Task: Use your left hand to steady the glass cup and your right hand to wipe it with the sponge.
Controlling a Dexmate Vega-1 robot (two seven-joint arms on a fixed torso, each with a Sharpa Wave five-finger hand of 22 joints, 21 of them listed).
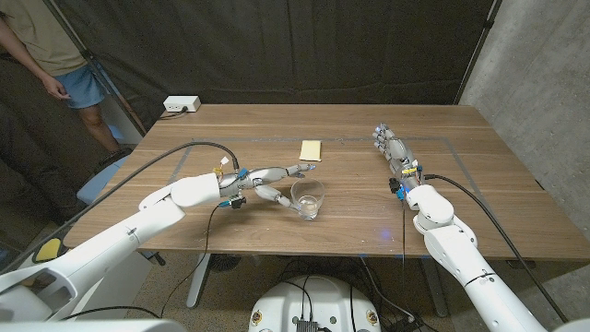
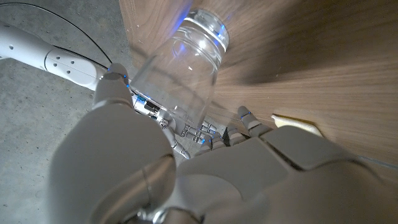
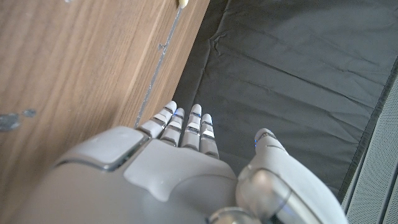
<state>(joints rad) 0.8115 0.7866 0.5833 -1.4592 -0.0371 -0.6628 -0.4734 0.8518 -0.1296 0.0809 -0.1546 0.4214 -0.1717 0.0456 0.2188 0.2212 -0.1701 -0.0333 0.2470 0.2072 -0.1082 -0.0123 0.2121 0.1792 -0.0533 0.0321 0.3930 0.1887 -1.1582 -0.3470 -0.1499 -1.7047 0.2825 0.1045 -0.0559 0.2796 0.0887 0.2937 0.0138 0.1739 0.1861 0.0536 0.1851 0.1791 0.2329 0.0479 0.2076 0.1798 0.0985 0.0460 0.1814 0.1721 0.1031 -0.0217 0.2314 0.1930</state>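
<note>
Glass cup [image 1: 309, 198] sits by left hand [image 1: 267, 184], fingers open. Right hand [image 1: 392, 148] empty w/ fingers straight, well apart above desk [image 1: 461, 184]; sponge [image 1: 311, 150] beyond cup.

Head camera high, looking down over both arms at the whole bench [image 1: 369, 221]. Left wrist camera sits close behind the left robot hand [image 2: 205, 168], sharing the cup [image 1: 308, 198] and sponge [image 1: 312, 150] with head view. Right wrist camera looks along the right robot hand [image 3: 180, 168] past the bench edge toward a dark curtain [image 3: 292, 68].

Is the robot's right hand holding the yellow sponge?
No, the right hand holds nothing, its fingers stretched out over the table, and the sponge lies apart from it, nearer the glass cup.
</note>
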